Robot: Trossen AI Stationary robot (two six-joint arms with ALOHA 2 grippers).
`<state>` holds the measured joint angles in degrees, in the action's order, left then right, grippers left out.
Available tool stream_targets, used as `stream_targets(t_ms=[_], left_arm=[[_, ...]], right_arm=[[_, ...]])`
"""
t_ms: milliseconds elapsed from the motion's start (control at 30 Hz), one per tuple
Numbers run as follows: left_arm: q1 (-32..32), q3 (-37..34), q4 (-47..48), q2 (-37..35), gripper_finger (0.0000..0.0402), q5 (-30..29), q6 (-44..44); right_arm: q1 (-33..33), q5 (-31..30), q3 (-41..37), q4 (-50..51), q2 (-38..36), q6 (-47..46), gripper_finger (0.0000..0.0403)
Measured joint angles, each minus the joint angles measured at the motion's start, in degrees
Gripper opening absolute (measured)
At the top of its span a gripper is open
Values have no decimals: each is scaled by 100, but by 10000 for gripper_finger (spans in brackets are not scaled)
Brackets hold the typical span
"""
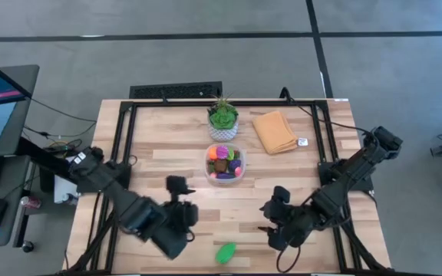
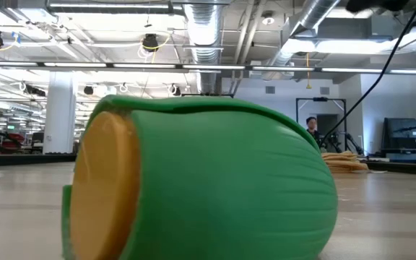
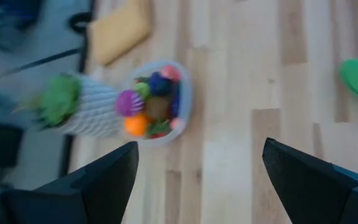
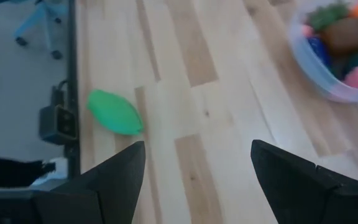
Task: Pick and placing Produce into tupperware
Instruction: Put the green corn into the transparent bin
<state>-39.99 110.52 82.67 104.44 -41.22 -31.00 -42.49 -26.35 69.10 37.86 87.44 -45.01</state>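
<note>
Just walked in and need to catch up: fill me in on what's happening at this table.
Two robot arms are packing toy produce into the tupperware, which already holds most pieces. One green piece lies loose near the table's front edge. The left tool and right tool hover open on either side of it, holding nothing.

tupperware point(image 4: 334, 68) cut off, produce point(image 3: 151, 106) blurred

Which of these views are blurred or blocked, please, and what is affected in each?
Low view: the green toy vegetable with a yellow cut end sits right at the lens and fills most of the picture, hiding the table behind it. Left wrist view: smeared throughout, so the clear plastic container of toy produce looks soft. Right wrist view: mildly soft. High view: evenly lit and clear.
</note>
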Motion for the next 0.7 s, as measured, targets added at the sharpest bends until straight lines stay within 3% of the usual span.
stream_targets(t_ms=[133, 300, 400, 700], left_arm=[[-542, -4, 779, 0, 334, -850, -1493], [-1084, -252, 725, -63, 334, -1539, -2695], [-1281, -455, 742, -79, 334, -1537, -3262], [-1798, -877, 737, -70, 334, -1457, -4319]], right_arm=[[99, 338, 0, -509, 0, 774, 315], [310, 914, -5, -1116, 302, 1746, 315], [415, 1542, 22, -1783, 668, 1994, 315], [643, 2009, 414, -2085, 1530, 1684, 315]])
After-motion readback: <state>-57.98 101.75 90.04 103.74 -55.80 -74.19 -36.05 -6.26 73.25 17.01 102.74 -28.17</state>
